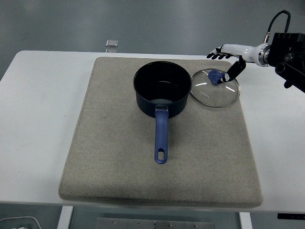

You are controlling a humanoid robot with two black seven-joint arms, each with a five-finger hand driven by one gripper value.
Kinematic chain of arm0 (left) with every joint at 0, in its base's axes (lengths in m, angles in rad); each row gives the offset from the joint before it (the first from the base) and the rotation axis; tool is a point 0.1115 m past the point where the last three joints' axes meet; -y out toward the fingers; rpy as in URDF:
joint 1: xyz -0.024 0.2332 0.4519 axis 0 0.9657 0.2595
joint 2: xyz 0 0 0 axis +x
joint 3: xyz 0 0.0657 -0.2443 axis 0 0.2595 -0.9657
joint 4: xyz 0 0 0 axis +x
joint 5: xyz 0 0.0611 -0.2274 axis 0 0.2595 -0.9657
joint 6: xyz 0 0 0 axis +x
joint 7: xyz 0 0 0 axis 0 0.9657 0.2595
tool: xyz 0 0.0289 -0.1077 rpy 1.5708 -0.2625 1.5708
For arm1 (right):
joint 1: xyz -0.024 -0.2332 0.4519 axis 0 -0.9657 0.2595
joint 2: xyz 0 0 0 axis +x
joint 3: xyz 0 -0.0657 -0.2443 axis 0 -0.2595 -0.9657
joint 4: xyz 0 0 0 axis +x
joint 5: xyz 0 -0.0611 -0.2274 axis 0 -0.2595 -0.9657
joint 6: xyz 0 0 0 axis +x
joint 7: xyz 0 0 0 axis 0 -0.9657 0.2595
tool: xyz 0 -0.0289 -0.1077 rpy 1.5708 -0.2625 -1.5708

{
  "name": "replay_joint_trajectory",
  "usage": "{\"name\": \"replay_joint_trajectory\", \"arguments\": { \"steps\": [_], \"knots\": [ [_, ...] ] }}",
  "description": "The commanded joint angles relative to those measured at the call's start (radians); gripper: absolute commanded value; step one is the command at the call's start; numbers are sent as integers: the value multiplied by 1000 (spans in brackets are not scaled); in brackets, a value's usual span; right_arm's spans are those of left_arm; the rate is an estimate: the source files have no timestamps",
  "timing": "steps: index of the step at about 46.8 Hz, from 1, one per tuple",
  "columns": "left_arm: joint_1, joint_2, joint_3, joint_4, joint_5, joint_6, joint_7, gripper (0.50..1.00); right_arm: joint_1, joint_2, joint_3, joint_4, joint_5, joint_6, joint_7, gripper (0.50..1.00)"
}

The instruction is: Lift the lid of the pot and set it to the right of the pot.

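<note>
Round glass pot lid (215, 88) with blue knob (217, 76) lies flat on the grey felt mat (119, 171), just right of the dark blue saucepan (162, 90), rim seemingly touching it. Right hand (228, 56) hovers above the knob, fingers spread, gripping nothing. Lid is stiff, breakable, slick glass; the knob is the only good hold.
</note>
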Motion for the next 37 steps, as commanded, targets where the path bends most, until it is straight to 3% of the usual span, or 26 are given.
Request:
{"name": "replay_joint_trajectory", "arguments": {
  "steps": [1, 15, 37],
  "knots": [
    [0, 0, 0, 0, 0, 0, 0, 1000, 0, -2, 0, 0, 118, 23, 9, 901],
    [0, 0, 0, 0, 0, 0, -1, 1000, -18, -10, 129, -1, 516, 97, 26, 901],
    [0, 0, 0, 0, 0, 0, -1, 1000, -115, 13, 190, -38, 915, 94, 26, 901]
  ]
}}
